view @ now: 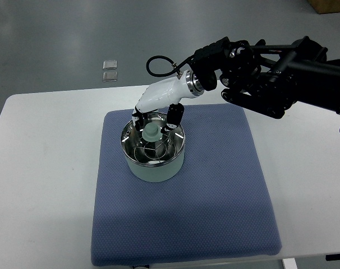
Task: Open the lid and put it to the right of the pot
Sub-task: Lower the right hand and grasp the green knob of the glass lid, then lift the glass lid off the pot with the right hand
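Right hand point(157, 106) over pot point(155, 150) on blue mat point(215, 190), fingers point(173, 116) spread either side of lid point(153, 140) knob point(151, 132), not clearly gripping.

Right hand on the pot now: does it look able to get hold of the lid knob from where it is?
Probably yes. The right hand is already over the pot, fingers on either side of the lid knob, and nothing sits between them. Whether they actually touch it I cannot tell.

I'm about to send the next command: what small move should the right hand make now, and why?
Probably close the fingers on the lid knob. The right hand hangs over the pot with fingers either side of the knob, and the glass lid is on; contact isn't clear.
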`<state>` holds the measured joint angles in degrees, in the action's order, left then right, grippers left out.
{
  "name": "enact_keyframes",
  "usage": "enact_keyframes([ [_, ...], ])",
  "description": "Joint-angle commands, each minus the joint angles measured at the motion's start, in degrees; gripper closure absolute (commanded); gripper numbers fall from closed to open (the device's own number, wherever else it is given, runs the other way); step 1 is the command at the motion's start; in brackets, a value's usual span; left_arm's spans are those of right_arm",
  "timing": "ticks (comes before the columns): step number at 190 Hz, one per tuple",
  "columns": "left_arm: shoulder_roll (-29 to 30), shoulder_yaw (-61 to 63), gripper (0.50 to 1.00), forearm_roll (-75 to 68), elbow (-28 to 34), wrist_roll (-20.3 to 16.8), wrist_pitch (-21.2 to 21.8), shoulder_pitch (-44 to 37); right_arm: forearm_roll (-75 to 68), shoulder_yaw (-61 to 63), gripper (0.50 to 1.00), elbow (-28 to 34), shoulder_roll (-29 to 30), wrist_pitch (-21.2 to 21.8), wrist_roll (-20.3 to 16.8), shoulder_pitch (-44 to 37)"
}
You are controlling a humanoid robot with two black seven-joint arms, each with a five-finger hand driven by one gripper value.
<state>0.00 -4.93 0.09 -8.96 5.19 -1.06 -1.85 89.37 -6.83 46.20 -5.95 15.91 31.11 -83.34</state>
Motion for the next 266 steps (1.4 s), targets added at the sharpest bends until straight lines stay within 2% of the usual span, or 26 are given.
enact_keyframes([
  [1, 0.00, 0.00, 0.500, 0.00, 0.00, 0.00, 0.01, 0.00, 0.02, -0.03, 0.957, -0.06, 0.06, 0.08, -0.18, 0.46],
  [8, 0.00, 0.00, 0.500, 0.00, 0.00, 0.00, 0.01, 0.00, 0.02, -0.03, 0.993, -0.15, -0.03, 0.08, -0.26, 0.81],
  [16, 0.00, 0.00, 0.500, 0.00, 0.00, 0.00, 0.01, 0.00, 0.02, -0.03, 1.000, -0.15, -0.12, 0.08, -0.26, 1.16],
  [117, 0.00, -0.08, 0.500, 0.00, 0.00, 0.00, 0.10, 0.00, -1.65, 0.94, 1.000, -0.15, -1.26, 0.52, 0.18, 1.07],
  [134, 0.00, -0.08, 0.500, 0.00, 0.00, 0.00, 0.10, 0.00, -4.20, 2.43, 1.000, -0.06, -2.14, 1.31, 0.18, 0.46],
  [135, 0.00, -0.08, 0.500, 0.00, 0.00, 0.00, 0.18, 0.00, -5.60, 2.95, 1.000, -0.06, -2.31, 2.70, 0.26, 0.37],
  [149, 0.00, -0.08, 0.500, 0.00, 0.00, 0.00, 0.10, 0.00, -6.31, 3.40, 1.000, -0.06, -3.11, 4.39, 0.26, -0.86],
  [177, 0.00, -0.08, 0.500, 0.00, 0.00, 0.00, 0.10, 0.00, -6.31, 3.84, 1.000, -0.15, -4.16, 4.83, 0.97, -1.57],
  [257, 0.00, -0.08, 0.500, 0.00, -0.27, 0.00, 0.10, 0.09, -6.22, 3.22, 1.000, -0.24, -13.57, 5.18, 2.55, -0.51],
  [258, 0.00, -0.08, 0.500, 0.00, -0.35, 0.00, 0.10, 0.09, -6.14, 3.31, 1.000, -0.24, -15.05, 5.00, 2.55, 0.88],
  [266, 0.00, -0.08, 0.500, 0.00, -0.44, 0.00, 0.10, 0.09, -6.14, 3.40, 1.000, -0.32, -16.11, 4.83, 2.55, 1.95],
])
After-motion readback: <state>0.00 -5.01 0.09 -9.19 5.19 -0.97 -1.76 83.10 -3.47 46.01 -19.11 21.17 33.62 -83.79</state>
